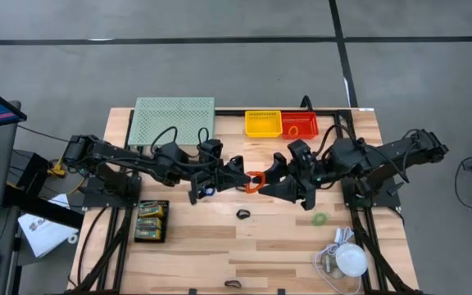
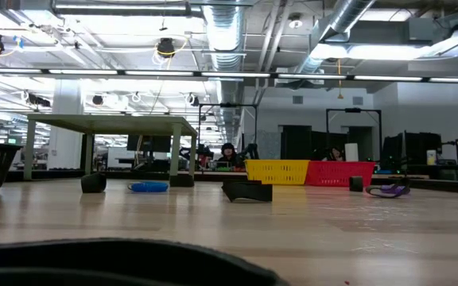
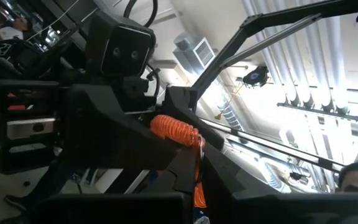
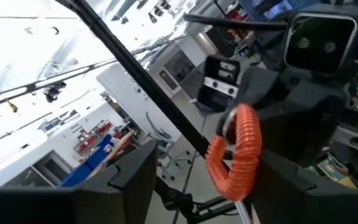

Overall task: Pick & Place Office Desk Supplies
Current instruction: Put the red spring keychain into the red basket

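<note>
An orange coiled ring [image 1: 255, 182] hangs above the middle of the table between my two grippers. My left gripper [image 1: 242, 176] comes from the left and is shut on it. My right gripper [image 1: 270, 178] faces it from the right, open, its fingers spread around the ring's far side. On the table lie a black clip [image 1: 242, 215], a green ring [image 1: 320, 219] and yellow-and-green packs in a black tray. The low view shows a blue ring [image 2: 148, 187] and a purple ring [image 2: 388, 191] lying flat. My left gripper pinches the ring's near stretch [image 3: 197, 186] between its two fingers, which slant upward toward the table's right. The ring stands out beyond the fingertips, clear of the table. My right gripper is open, and the ring's coiled far part [image 3: 176, 134] lies over one of its fingers [image 3: 129, 149], as if hooked on it. That finger comes about level from the table's right.
A pale-green mesh stand [image 1: 174, 121] stands at the far left. A yellow basket [image 1: 263, 123] and a red basket [image 1: 300, 124] stand at the far edge. A white dome with a cord [image 1: 351, 260] lies near right. Another black clip [image 1: 232, 283] lies at the near edge.
</note>
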Controlling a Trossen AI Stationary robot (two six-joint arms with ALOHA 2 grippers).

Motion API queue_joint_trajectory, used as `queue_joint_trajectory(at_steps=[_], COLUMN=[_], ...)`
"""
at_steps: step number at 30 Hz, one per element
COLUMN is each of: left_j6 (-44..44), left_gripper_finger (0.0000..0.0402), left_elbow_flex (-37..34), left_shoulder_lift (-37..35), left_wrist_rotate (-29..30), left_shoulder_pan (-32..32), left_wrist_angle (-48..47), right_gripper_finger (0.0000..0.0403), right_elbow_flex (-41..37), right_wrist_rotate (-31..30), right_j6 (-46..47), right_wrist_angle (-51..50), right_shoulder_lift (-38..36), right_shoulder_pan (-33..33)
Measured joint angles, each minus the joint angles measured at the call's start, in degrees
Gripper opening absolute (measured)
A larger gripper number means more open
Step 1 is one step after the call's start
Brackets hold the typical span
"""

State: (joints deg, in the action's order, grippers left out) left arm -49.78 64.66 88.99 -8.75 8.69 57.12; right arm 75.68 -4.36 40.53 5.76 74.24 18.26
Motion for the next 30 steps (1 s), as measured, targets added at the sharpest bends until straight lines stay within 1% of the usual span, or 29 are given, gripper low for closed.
queue_joint_trajectory(at_steps=[3,6,9,13,14,15,18,22,26,30], left_j6=[0.0,0.0,0.0,0.0,0.0,0.0,0.2,-0.1,0.0,0.5], left_gripper_finger=[0.0005,0.0004,0.0006,0.0005,0.0006,0.0008,0.0019,0.0043,0.0075,0.0103], left_elbow_flex=[0.0,0.0,0.0,0.0,0.0,0.0,0.0,0.0,0.0,0.0], left_shoulder_lift=[0.0,0.0,0.0,0.0,0.0,0.0,0.0,0.0,0.0,0.0], left_wrist_rotate=[0.1,0.2,0.2,0.2,0.2,0.2,-0.7,-3.5,-3.9,-4.0], left_shoulder_pan=[0.0,0.0,0.0,0.0,0.0,0.0,0.0,0.6,1.7,2.8], left_wrist_angle=[0.0,0.0,0.0,0.0,0.0,0.0,-0.1,-1.8,-8.5,-19.5], right_gripper_finger=[0.0204,0.0172,0.0122,0.0035,0.0022,0.0016,0.002,0.0009,0.0009,0.0009], right_elbow_flex=[0.0,0.0,0.0,0.0,0.0,0.0,0.0,0.0,0.0,0.0], right_wrist_rotate=[-0.2,-0.2,-0.2,-0.2,-0.2,-0.4,-1.8,-3.1,-4.1,-8.0], right_j6=[0.0,0.2,0.2,0.2,0.1,0.2,0.5,-0.5,-1.9,-3.9], right_wrist_angle=[-0.8,-1.2,-1.3,-1.9,-2.0,-2.0,-2.0,-2.0,-1.9,-3.9], right_shoulder_lift=[0.0,0.0,0.0,0.0,0.0,0.0,0.0,-1.0,-3.6,-7.3], right_shoulder_pan=[0.0,0.0,0.1,0.2,0.2,0.2,0.2,0.1,0.1,0.7])
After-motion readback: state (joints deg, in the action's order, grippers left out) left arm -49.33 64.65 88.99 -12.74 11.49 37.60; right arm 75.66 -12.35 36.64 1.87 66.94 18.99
